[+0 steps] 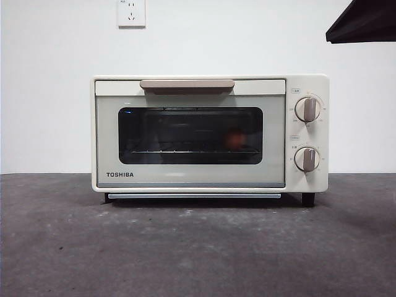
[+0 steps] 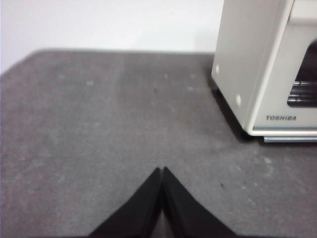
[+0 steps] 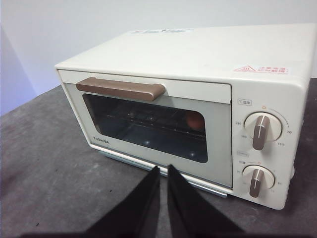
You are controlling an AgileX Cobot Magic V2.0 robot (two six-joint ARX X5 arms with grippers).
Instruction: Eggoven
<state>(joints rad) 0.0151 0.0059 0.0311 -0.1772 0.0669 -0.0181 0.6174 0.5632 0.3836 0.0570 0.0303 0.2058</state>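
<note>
Reddish egg (image 1: 234, 138) behind oven (image 1: 192, 175) glass, front view.

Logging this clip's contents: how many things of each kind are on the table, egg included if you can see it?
Toaster oven: 1, door shut
Egg: 1, inside the oven behind the glass window
Total: 2

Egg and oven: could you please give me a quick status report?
Left gripper shut, over bare table, holding nothing. Right gripper shut, empty, facing the oven front. Egg inside on rack, door closed. Nothing in the way.
</note>
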